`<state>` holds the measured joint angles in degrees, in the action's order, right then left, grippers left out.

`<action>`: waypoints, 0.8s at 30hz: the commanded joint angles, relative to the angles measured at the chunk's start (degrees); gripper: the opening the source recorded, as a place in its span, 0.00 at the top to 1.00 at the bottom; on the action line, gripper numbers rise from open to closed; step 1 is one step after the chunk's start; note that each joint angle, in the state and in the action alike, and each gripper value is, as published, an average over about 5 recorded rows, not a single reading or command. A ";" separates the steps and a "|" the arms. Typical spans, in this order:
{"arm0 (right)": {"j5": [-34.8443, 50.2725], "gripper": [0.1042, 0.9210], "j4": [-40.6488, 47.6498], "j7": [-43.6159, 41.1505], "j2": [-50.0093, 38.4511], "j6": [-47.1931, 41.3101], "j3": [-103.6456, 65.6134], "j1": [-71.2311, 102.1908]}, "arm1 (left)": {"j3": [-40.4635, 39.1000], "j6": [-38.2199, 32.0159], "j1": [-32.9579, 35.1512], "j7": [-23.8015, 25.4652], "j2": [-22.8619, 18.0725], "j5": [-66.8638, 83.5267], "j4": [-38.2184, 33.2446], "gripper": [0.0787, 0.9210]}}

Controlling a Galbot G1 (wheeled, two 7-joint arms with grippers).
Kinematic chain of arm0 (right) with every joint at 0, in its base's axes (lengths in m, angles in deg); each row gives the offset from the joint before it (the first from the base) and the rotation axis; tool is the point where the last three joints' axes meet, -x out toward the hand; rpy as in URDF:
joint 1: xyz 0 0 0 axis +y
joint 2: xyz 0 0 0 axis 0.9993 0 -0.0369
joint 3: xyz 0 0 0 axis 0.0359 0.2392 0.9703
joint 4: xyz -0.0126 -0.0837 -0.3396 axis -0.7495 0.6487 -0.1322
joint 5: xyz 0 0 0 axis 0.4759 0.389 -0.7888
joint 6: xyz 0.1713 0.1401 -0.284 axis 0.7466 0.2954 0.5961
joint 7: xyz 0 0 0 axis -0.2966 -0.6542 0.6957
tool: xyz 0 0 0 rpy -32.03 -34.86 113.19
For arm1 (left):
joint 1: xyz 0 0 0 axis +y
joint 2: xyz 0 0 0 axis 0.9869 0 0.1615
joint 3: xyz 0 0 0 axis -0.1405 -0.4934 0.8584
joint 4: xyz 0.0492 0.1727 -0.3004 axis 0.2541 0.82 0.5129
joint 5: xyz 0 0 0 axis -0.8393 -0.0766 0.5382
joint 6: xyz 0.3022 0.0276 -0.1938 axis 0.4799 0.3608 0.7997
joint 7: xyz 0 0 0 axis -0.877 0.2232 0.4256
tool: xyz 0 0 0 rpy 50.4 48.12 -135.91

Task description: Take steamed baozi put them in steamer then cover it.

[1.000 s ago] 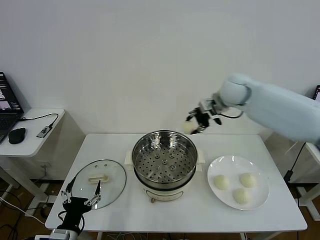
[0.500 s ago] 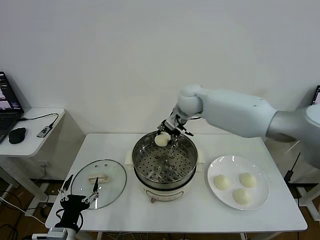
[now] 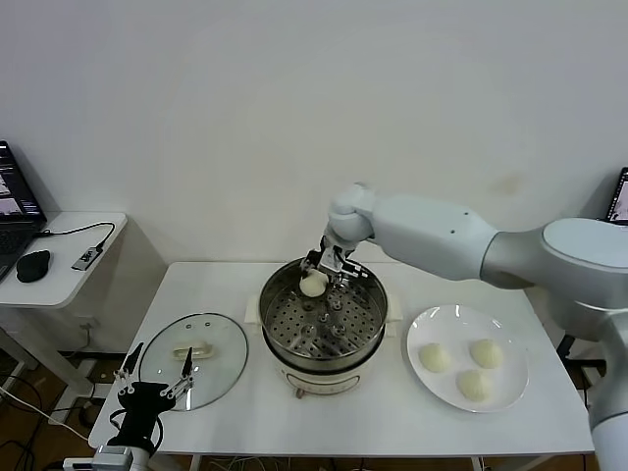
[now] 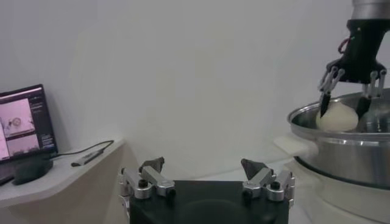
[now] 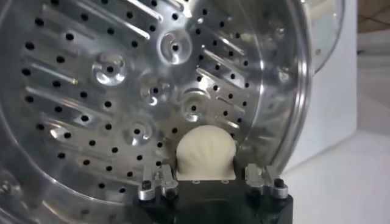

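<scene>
One steamed baozi point(image 3: 312, 285) point(image 4: 336, 117) point(image 5: 205, 152) sits between the fingers of my right gripper point(image 3: 318, 279) point(image 4: 344, 111) point(image 5: 205, 165), which is opening around it just inside the steamer's point(image 3: 287, 341) point(image 4: 341, 152) far rim, above the perforated tray point(image 5: 91, 91). Whether the bun touches the tray I cannot tell. Three more baozi point(image 3: 435, 357) point(image 3: 486, 352) point(image 3: 475, 385) lie on the white plate point(image 3: 514, 385) to the right. The glass cover point(image 3: 224, 345) lies flat left of the steamer. My left gripper point(image 3: 162, 369) point(image 4: 202, 164) hangs open and empty at the table's front left, beside the cover.
A low side table point(image 3: 69, 280) at the far left carries a laptop point(image 3: 15, 201), a mouse point(image 3: 32, 265) and a cable. The white wall stands close behind the work table point(image 3: 392, 422).
My right arm swung left from behind the steamer and lowered the baozi down inside the steamer's far rim. The left arm barely moved.
</scene>
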<state>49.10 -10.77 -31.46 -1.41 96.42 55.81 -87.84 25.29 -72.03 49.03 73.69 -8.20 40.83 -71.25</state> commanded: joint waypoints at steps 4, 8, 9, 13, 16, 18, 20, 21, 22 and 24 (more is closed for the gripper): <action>-1.81 0.28 -0.86 0.89 -0.28 2.10 0.11 -0.51 | -0.05 0.03 -0.04 -0.07 -0.18 -0.03 -0.25 0.12; 3.03 0.15 -4.13 -0.33 -3.30 -1.13 0.03 -4.30 | 0.01 0.31 0.07 0.02 -0.11 -0.04 -1.10 0.12; 5.52 0.14 -5.56 -1.19 -4.39 -2.87 0.30 -5.66 | 0.05 0.40 0.08 0.04 -0.08 -0.01 -1.31 0.12; 19.58 0.12 -14.44 -5.98 -11.32 -17.09 2.33 -11.79 | 0.33 0.62 0.09 0.15 0.17 0.16 -1.62 0.12; 26.02 0.12 -21.65 -7.38 -18.12 -30.61 3.69 -15.98 | 0.52 0.66 0.16 0.22 0.55 0.25 -1.53 0.12; 28.23 0.12 -25.79 -7.27 -22.66 -38.10 4.67 -18.06 | 0.44 0.72 0.07 0.22 0.78 0.25 -1.51 0.12; 29.90 0.12 -29.43 -6.97 -26.96 -43.31 5.24 -19.22 | 0.30 0.79 -0.08 0.24 0.97 0.21 -1.56 0.12; 30.67 0.12 -31.19 -6.83 -29.48 -45.58 5.30 -19.58 | 0.24 0.82 -0.14 0.25 1.08 0.20 -1.58 0.12; 31.32 0.12 -32.72 -6.76 -31.93 -47.65 5.26 -19.85 | 0.21 0.82 -0.16 0.27 1.19 0.17 -1.57 0.12; 32.35 0.12 -35.69 -6.73 -37.13 -50.88 5.19 -20.14 | 0.18 0.74 -0.02 0.28 1.51 0.05 -1.40 0.12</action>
<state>69.82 -31.04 -36.28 -20.22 68.90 59.22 -101.64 25.53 -71.21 48.90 73.92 -7.13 41.05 -72.63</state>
